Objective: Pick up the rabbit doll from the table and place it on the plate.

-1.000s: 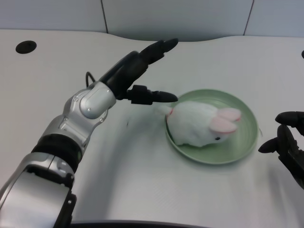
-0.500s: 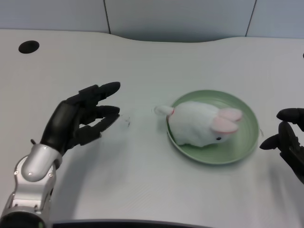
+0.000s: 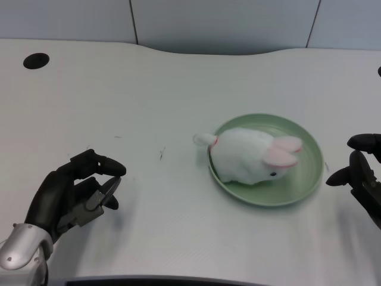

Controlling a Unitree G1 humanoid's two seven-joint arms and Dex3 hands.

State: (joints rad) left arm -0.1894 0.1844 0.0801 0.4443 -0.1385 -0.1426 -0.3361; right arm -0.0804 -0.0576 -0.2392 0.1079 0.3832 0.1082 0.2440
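Since a second ago the black many-fingered left hand has drawn back from beside the plate to the lower-left corner of the head view, well apart from everything else, and its silver forearm now shows only as a sliver at the bottom edge. It holds nothing; its fingers are curled loosely inward with the thumb close to them, so it reads as closed on air rather than spread. That retreat fits a finished release: the white plush rabbit doll with pink ears lies on its belly inside the round pale green plate, head towards the right, its small tail poking out over the left rim above the white table. By my judgement the task is done. How the doll's underside sits on the plate is hidden, as is the plate's floor beneath it. Most of the waiting right hand is cut off at the right edge. A dark round hole sits in the table's far left
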